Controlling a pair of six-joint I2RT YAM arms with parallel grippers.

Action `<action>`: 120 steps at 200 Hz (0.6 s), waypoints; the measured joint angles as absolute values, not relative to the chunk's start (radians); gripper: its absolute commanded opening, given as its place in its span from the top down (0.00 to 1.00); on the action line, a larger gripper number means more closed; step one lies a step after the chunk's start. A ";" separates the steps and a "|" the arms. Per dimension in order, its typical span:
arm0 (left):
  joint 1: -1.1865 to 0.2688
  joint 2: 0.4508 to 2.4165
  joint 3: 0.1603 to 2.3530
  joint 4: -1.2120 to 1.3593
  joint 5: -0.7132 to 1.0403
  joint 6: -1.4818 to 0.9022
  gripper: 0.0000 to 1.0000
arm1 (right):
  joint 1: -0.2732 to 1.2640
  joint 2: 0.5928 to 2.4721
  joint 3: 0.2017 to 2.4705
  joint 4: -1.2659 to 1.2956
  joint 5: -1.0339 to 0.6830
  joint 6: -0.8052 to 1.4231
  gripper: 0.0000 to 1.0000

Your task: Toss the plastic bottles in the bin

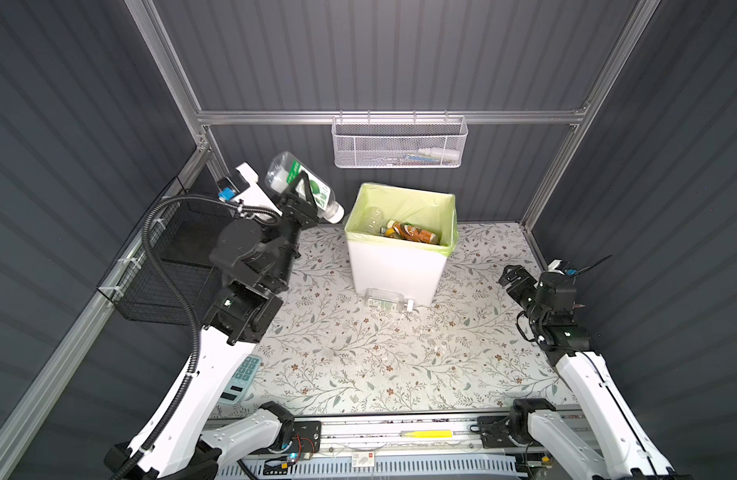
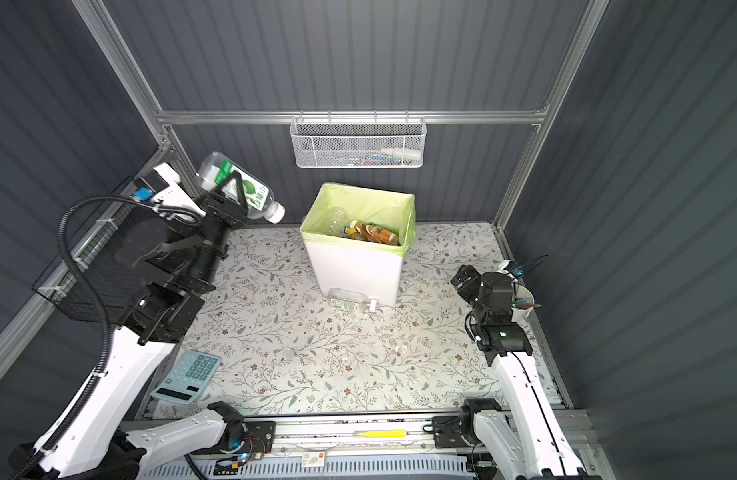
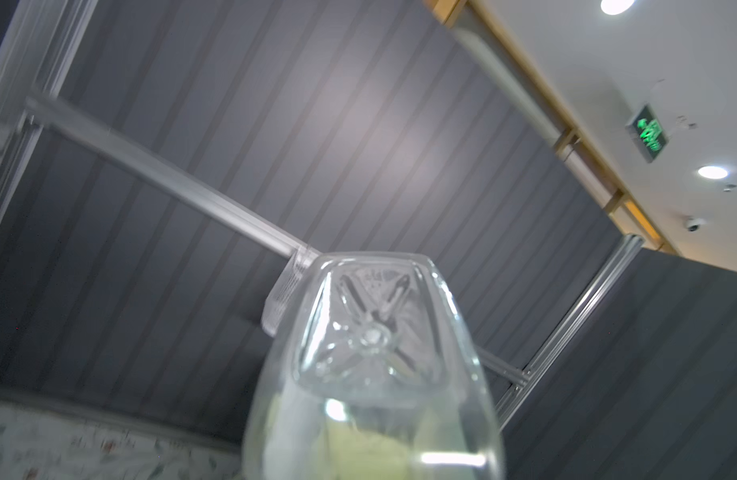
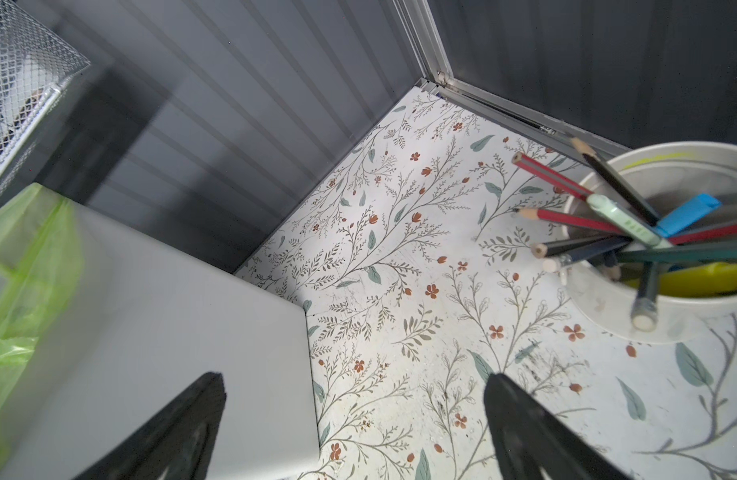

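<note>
- Clear plastic bottle (image 1: 322,194) with a green label and white cap hangs in the air at ten o'clock from the tall white rectangular bin (image 1: 394,266) lined with a lime-green bag, tilted cap-down toward it.
- Left gripper (image 1: 303,185) is clamped around that bottle's middle.
- Inside lie an orange-labelled bottle (image 1: 414,233) and a clear one (image 1: 373,220).
- Another clear bottle (image 1: 385,300) lies at the bin's six o'clock, against its base.
- Right gripper (image 4: 356,380), at the bin's three o'clock, is spread wide and empty.
</note>
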State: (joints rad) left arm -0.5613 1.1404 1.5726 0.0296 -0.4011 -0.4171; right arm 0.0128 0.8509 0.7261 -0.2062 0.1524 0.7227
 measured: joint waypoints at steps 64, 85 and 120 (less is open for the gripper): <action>-0.604 1.705 1.921 -0.094 -0.118 -0.348 0.02 | 0.012 0.849 0.726 -0.179 0.119 0.737 0.01; -0.672 1.750 1.822 -0.175 -0.119 -0.295 0.00 | 0.012 0.852 0.726 -0.179 0.108 0.738 0.01; -0.719 1.507 1.660 -0.130 -0.157 -0.231 0.00 | 0.012 0.844 0.718 -0.174 0.100 0.753 0.01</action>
State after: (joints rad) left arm -0.7193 1.5074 1.6600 -0.1303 -0.1574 -0.2310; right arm 0.0124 0.8436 0.7181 -0.1738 0.0998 0.7532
